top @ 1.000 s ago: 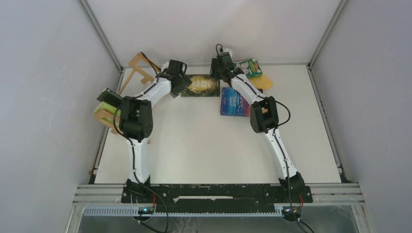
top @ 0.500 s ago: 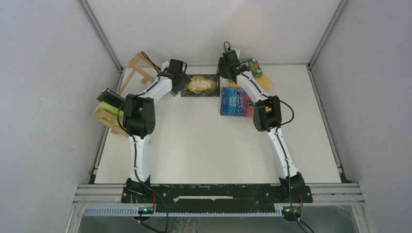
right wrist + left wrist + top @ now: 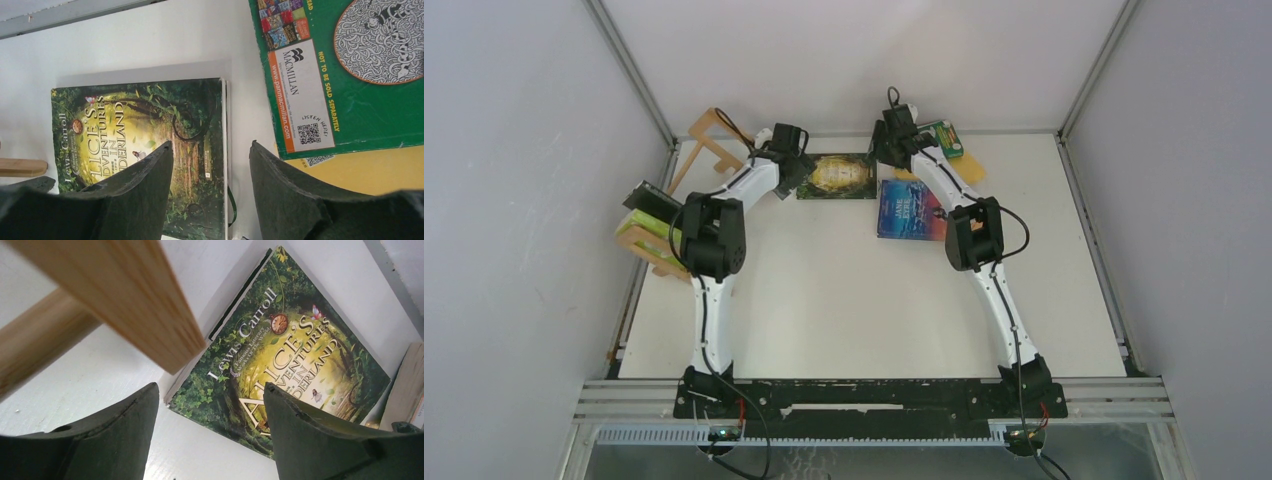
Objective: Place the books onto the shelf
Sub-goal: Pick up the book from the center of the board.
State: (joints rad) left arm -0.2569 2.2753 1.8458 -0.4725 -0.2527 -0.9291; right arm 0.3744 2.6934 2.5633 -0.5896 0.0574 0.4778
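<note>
A green-and-gold Alice book [image 3: 836, 176] lies flat at the back of the table. My left gripper [image 3: 796, 170] hangs open over its left corner [image 3: 200, 390], nothing held, left gripper [image 3: 210, 387] above the table. My right gripper [image 3: 886, 150] is open too, straddling the book's right edge [image 3: 222, 130], right gripper [image 3: 210, 145] holding nothing. A blue book [image 3: 908, 210] lies beside it. A green book with white circles [image 3: 360, 75] rests on a yellow one [image 3: 370, 170]. The wooden shelf [image 3: 649, 245] at the left edge holds a lime-green book [image 3: 646, 222] and a dark one [image 3: 649, 195].
A shelf slat [image 3: 125, 295] crosses just above my left fingers. The shelf's far frame end [image 3: 709, 140] stands near the back left corner. The back wall rail [image 3: 75, 17] runs close behind the books. Enclosure walls close in on both sides.
My right gripper has shifted a little to the right, onto the Alice book's right edge, and its jaws have narrowed slightly. The left arm has moved a little down and sideways.
</note>
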